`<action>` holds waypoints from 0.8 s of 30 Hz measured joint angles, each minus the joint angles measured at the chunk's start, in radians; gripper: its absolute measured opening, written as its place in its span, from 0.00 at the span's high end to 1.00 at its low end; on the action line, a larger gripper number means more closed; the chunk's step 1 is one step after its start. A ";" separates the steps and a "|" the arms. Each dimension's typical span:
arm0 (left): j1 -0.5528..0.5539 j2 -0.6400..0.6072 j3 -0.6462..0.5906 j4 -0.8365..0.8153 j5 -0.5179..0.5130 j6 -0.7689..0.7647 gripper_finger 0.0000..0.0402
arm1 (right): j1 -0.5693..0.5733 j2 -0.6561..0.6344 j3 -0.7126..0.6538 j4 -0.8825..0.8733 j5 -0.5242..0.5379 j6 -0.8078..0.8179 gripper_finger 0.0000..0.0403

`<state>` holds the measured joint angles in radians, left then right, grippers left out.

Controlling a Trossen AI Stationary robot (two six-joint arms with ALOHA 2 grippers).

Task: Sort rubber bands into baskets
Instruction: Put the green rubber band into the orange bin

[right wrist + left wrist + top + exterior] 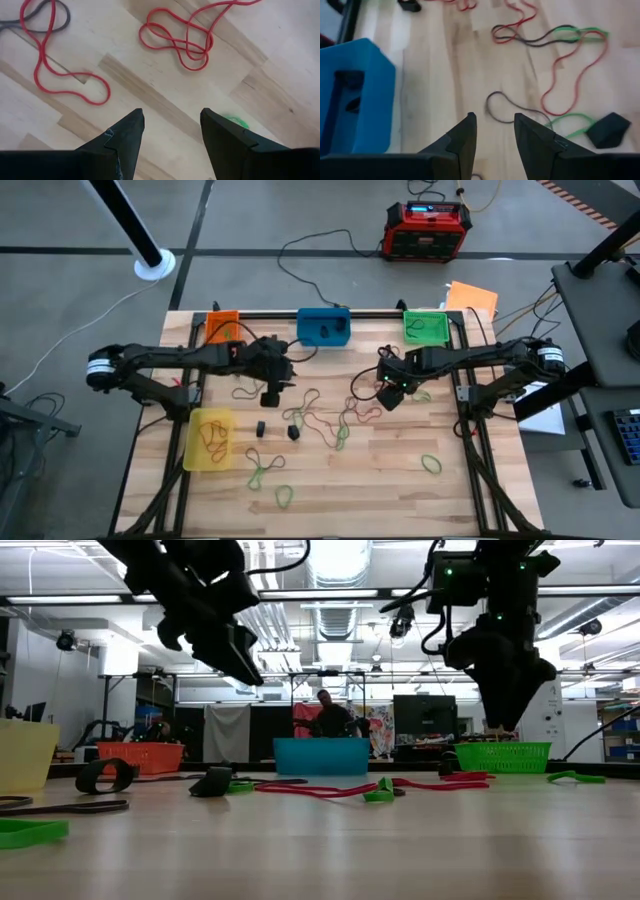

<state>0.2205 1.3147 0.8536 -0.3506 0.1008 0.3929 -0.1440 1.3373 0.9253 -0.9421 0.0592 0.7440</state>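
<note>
Several rubber bands (320, 420), red, green and black, lie loose on the wooden table's middle; more green ones (262, 472) lie near the front. The orange basket (222, 327), blue basket (324, 326) and green basket (425, 326) stand along the far edge, and the yellow basket (210, 438) stands at the left. My left gripper (270, 396) hangs open and empty above the table, over a black band (505, 106). My right gripper (388, 398) hangs open and empty above red bands (175, 37).
Small black blocks (293, 432) lie among the bands. A red-and-black power box (427, 230) with cables sits on the floor beyond the table. A person (330, 718) shows in the room behind. Bare wood lies at the front right (400, 500).
</note>
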 joint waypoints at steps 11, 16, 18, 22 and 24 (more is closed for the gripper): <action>-0.003 -0.202 -0.115 -0.066 0.005 -0.042 0.71 | -0.015 0.000 0.000 0.023 0.097 -0.010 0.53; -0.002 -0.319 -0.149 -0.039 -0.089 -0.014 0.71 | -0.057 0.000 0.000 0.088 0.102 -0.010 0.53; -0.002 -0.350 -0.153 -0.031 -0.093 -0.001 0.71 | -0.064 0.000 0.000 0.098 0.102 0.002 0.53; -0.002 -0.395 -0.154 -0.020 -0.093 0.001 0.71 | -0.058 0.001 0.000 0.040 0.046 0.038 0.53; -0.002 -0.404 -0.156 -0.023 -0.093 -0.002 0.71 | -0.036 0.003 0.000 -0.013 0.009 0.057 0.53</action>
<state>0.2184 0.9111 0.6975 -0.3735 0.0078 0.3908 -0.1802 1.3400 0.9253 -0.9553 0.0679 0.8013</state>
